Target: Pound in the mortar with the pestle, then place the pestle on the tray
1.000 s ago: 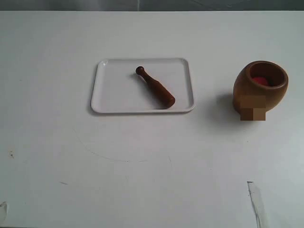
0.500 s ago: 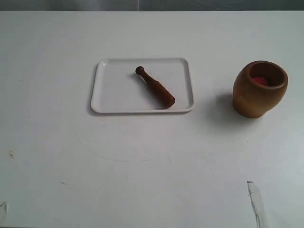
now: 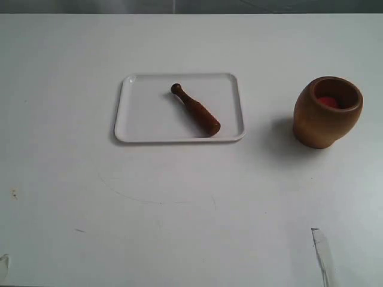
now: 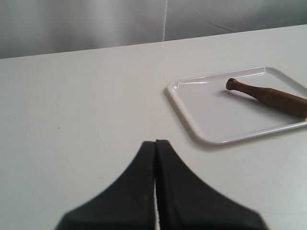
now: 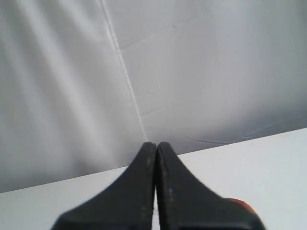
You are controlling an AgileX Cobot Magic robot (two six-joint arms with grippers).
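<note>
The reddish-brown pestle [image 3: 195, 109] lies slanted on the white tray [image 3: 137, 119], knob end toward the back left. It also shows in the left wrist view as the pestle [image 4: 268, 96] on the tray [image 4: 211, 115]. The wooden mortar [image 3: 327, 112] stands upright to the right of the tray, something red inside it. My left gripper [image 4: 155, 143] is shut and empty over bare table, well short of the tray. My right gripper [image 5: 156, 144] is shut and empty, pointed toward the backdrop; a reddish-brown edge [image 5: 243, 205] peeks beside one finger. Neither gripper appears in the exterior view.
The white table [image 3: 191, 203] has faint scratches and small marks in front of the tray. A strip of torn tape [image 3: 322, 254] lies at the front right. A grey wrinkled backdrop [image 5: 192, 72] rises behind the table's far edge.
</note>
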